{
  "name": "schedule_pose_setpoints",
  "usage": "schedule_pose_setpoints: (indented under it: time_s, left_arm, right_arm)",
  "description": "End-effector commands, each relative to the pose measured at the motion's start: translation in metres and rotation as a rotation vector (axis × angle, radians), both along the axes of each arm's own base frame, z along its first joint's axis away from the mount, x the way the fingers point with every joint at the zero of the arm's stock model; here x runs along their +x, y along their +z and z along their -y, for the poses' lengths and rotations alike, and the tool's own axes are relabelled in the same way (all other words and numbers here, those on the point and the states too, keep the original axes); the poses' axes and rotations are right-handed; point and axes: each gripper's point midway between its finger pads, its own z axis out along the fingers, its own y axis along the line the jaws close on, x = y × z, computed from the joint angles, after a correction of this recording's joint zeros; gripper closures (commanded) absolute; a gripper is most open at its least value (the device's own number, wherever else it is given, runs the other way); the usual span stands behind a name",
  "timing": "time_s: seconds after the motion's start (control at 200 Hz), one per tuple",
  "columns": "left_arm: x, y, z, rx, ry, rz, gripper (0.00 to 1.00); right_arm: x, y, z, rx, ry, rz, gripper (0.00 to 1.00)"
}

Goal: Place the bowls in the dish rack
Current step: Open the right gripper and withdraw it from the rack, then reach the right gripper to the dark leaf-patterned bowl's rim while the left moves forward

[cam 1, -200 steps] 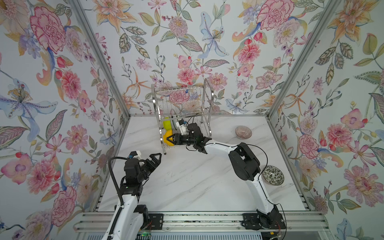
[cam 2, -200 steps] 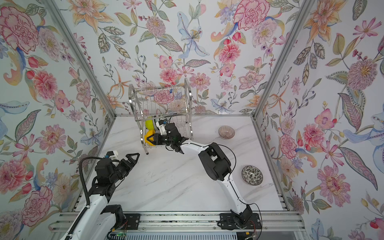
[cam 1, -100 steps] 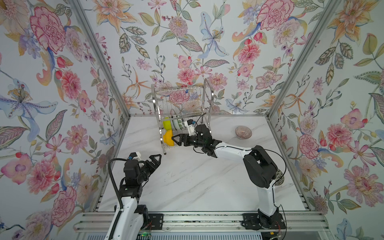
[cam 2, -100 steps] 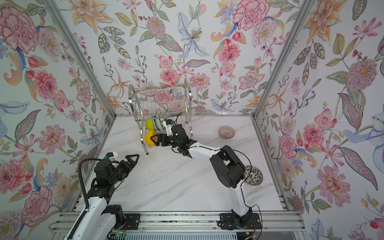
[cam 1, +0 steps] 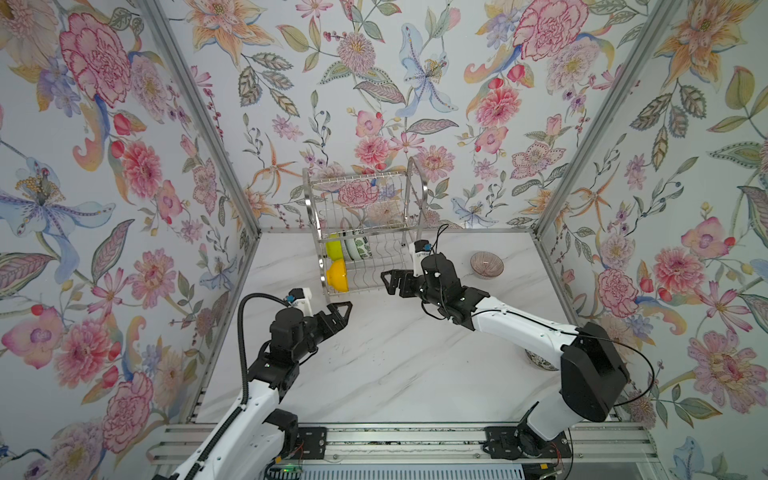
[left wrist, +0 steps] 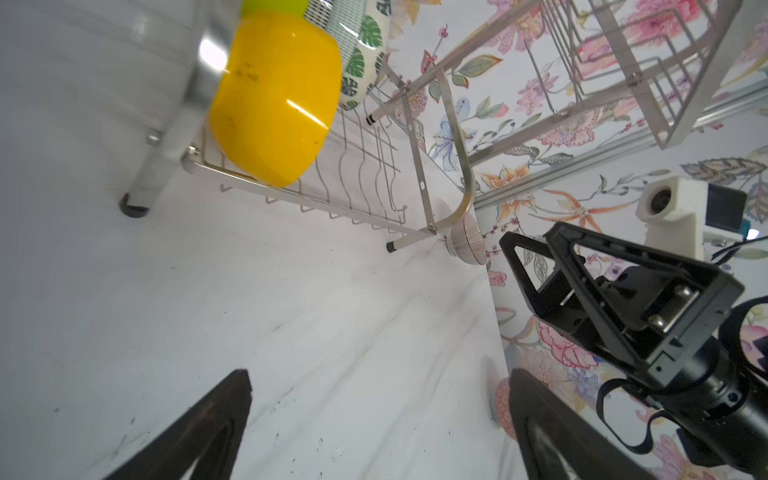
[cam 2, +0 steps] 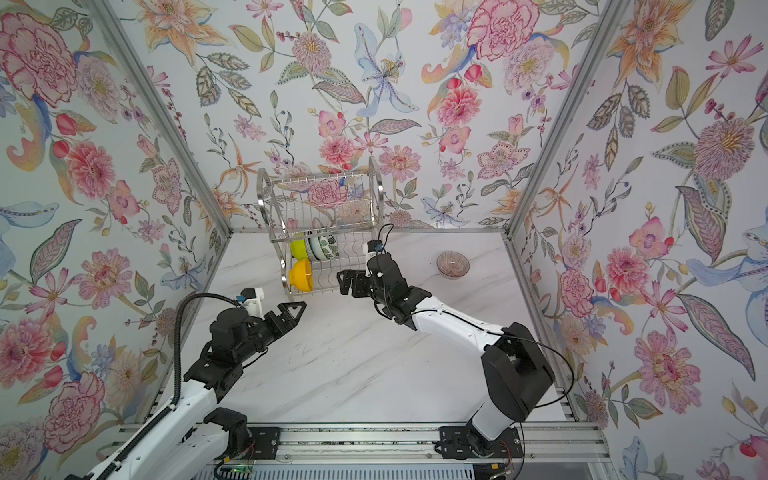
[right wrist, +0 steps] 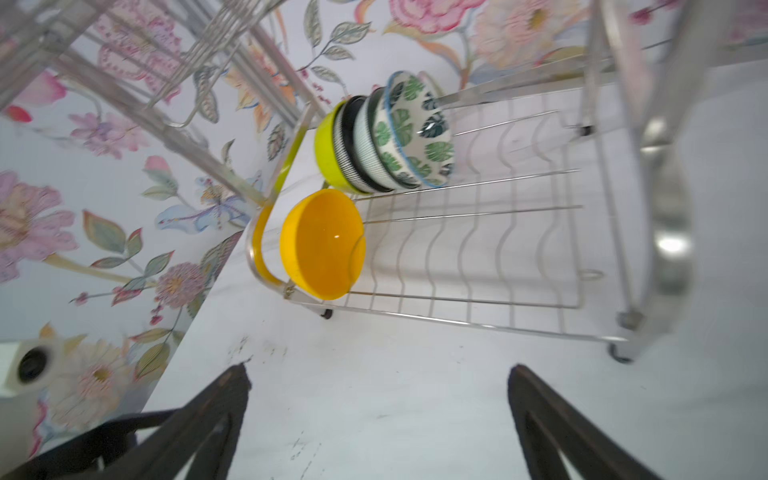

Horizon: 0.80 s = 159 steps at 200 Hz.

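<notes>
Right end effector point(cam 1: 392, 282): wide open, empty, facing the shiny silver wire dish rack point(cam 1: 376, 259).
Pinkish ribbed round bowl point(cam 1: 486, 264): behind that end effector, well apart.
Nearer arm: the right.

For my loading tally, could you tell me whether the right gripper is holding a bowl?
No, the right gripper is open and empty, facing the dish rack.

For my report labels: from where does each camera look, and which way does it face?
Top views: high overhead, looking down on the dish rack; both arms show.
Left wrist: behind the left end effector, facing yellow bowl and right end effector; own fingers show.
Right wrist: behind the right end effector, facing the rack's lower tier; own fingers show.
Shared: all show the yellow bowl.
</notes>
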Motion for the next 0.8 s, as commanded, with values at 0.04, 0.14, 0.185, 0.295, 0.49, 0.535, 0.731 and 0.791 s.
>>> schedule_pose_setpoints:
  time_s: [0.04,0.14,0.185,0.295,0.49,0.535,0.731,0.791]
  left_arm:
    - [0.007,0.035,0.049,-0.022,-0.06,0.15,0.01]
    - [0.003,0.039,0.092,-0.001,-0.148,0.181,0.01]
    - [0.003,0.038,0.11,0.011,-0.181,0.182,0.01]
    - [0.002,0.036,0.153,0.014,-0.259,0.178,0.01]
    - [0.006,0.032,0.211,-0.022,-0.348,0.168,0.01]
    - [0.007,0.031,0.22,-0.033,-0.361,0.164,0.01]
    - [0.009,0.02,0.242,-0.031,-0.404,0.136,0.01]
    - [0.01,0.018,0.242,-0.023,-0.402,0.133,0.01]
  right_arm:
    - [-0.008,-0.024,0.142,-0.202,-0.432,-0.13,0.02]
    - [-0.025,-0.031,0.212,-0.194,-0.603,-0.201,0.01]
    - [-0.036,-0.035,0.239,-0.2,-0.661,-0.223,0.01]
    - [-0.063,-0.051,0.3,-0.198,-0.8,-0.308,0.01]
    - [-0.088,-0.088,0.35,-0.139,-0.886,-0.443,0.01]
    - [-0.09,-0.098,0.355,-0.116,-0.892,-0.469,0.02]
    - [-0.092,-0.141,0.362,-0.065,-0.905,-0.54,0.21]
    - [-0.09,-0.149,0.363,-0.067,-0.903,-0.555,0.26]
